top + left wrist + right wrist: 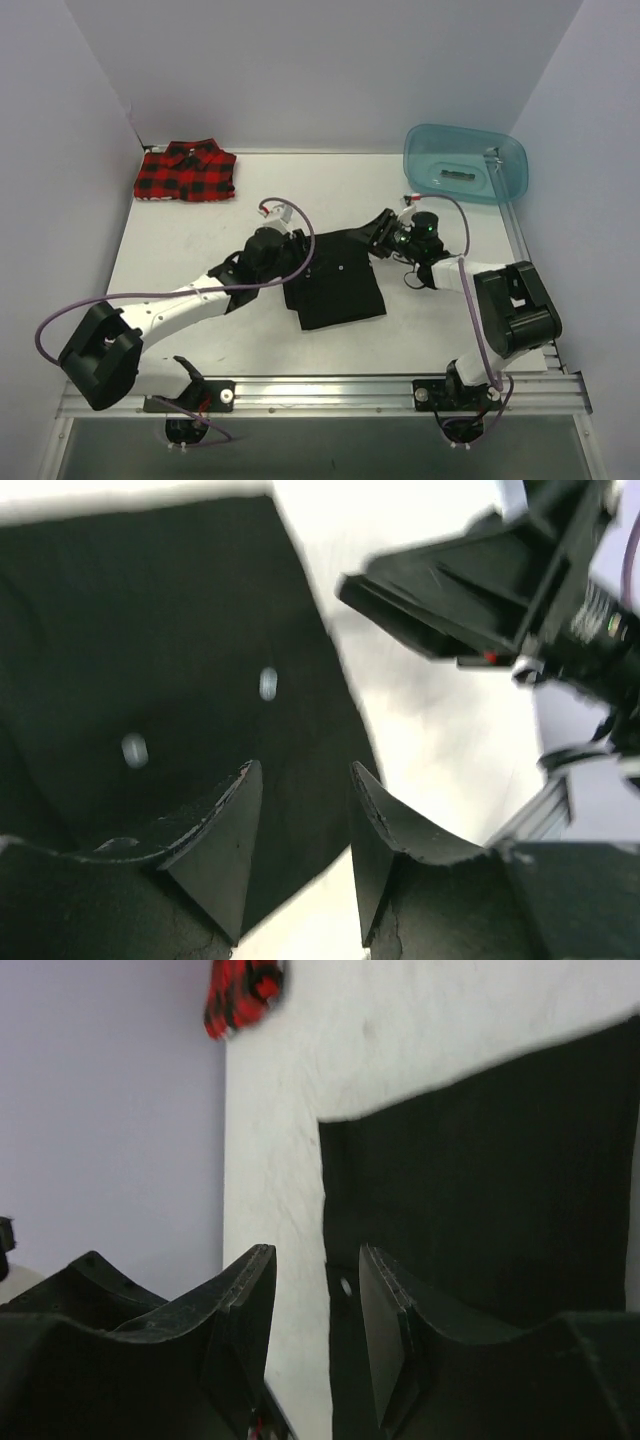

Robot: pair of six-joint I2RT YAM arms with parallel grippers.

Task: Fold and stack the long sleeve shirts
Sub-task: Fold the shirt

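Note:
The black long sleeve shirt (335,282) lies folded into a rectangle in the middle of the table. The red-and-black plaid shirt (187,172) lies folded at the far left corner. My left gripper (297,243) hovers over the black shirt's far left corner. In the left wrist view it (304,770) is open above the dark cloth (150,630) and nothing sits between its fingers. Two white buttons (268,683) show there. My right gripper (383,232) is at the shirt's far right corner, open (315,1252), and the cloth's edge (480,1180) runs under the gap.
A translucent teal tub (465,162) stands at the back right. White walls close in the table on the left, back and right. The plaid shirt (243,990) shows at the top of the right wrist view. A metal rail (330,385) runs along the near edge.

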